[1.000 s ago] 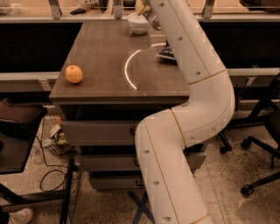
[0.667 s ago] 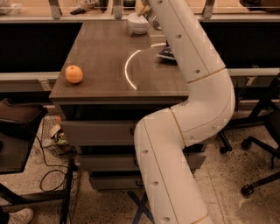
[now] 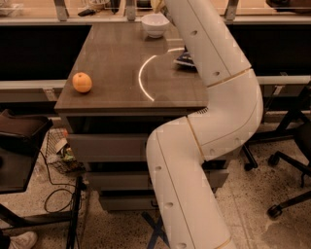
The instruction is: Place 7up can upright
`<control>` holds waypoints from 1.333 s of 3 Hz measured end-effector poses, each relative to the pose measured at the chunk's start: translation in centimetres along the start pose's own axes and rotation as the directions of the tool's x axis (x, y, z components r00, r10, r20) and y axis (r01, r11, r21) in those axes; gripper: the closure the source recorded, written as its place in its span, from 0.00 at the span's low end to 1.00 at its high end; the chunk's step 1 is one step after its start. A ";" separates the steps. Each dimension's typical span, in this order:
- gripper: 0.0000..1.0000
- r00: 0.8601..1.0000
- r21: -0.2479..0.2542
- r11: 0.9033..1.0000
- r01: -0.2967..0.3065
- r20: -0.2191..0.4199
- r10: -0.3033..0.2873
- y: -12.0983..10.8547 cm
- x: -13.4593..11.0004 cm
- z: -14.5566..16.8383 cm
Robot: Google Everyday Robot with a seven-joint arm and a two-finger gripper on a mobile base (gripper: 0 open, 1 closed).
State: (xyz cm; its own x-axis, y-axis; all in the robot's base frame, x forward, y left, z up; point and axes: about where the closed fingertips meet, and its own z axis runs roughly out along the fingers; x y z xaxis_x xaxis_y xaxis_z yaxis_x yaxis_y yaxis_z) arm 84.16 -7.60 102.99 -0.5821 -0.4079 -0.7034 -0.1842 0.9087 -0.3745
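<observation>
Gripper [image 3: 156, 5] sat at top edge, past the bowl [image 3: 154, 24]; couldn't tell its grip. We saw no can; placing unconfirmed.

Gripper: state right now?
Gripper: at the frame's top edge, just beyond the white bowl, mostly cut off; shut, but whether holding anything cannot be told.

Gripper cut off past top edge, chip bag [image 3: 183, 60] mostly obsc. by arm [image 3: 214, 53]
</observation>
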 end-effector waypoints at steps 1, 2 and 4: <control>1.00 1.000 0.026 0.999 0.026 -0.015 -0.026 -0.4 -0.2 -1.1; 1.00 0.999 0.054 0.998 0.043 -0.034 -0.042 -0.9 -0.3 -2.4; 1.00 0.999 0.128 0.991 0.032 -0.002 -0.032 -2.5 -1.6 -7.7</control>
State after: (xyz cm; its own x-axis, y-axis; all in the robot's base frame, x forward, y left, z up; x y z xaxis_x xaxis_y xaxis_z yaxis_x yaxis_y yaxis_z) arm 79.48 -8.55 109.74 -0.5777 -0.4366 -0.6896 -0.1000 0.8764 -0.4711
